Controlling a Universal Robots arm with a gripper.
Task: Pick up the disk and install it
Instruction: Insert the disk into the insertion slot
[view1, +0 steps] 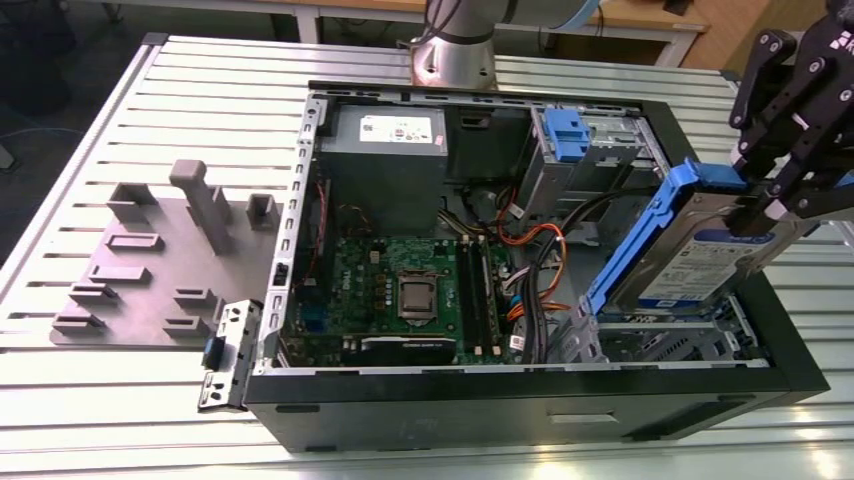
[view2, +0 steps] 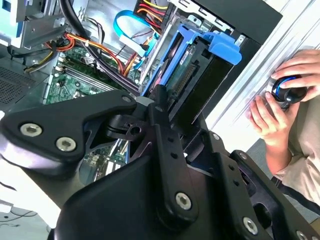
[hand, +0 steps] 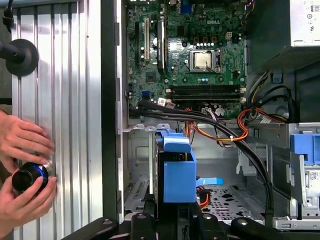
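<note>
A ribbed metal table (view1: 80, 400) carries the whole setup. At the exterior view's left, a grey fixture block (view1: 147, 270) lies flat on the table. Beside it is an open black computer case (view1: 534, 410), with the motherboard (view1: 400, 290) exposed and a smaller blue clip (view1: 567, 135) seated in the far bay. At the exterior view's right, the disk (view1: 701, 255) hangs tilted, its lower end just above the metal drive cage (view1: 667, 340); contact with the cage cannot be confirmed. The gripper (view1: 763, 210) is clamped on the disk's upper end. In the first wrist view, a person's hands (hand: 22, 145) grasp a blue-ringed knob (hand: 30, 177) on the table beside the case.
</note>
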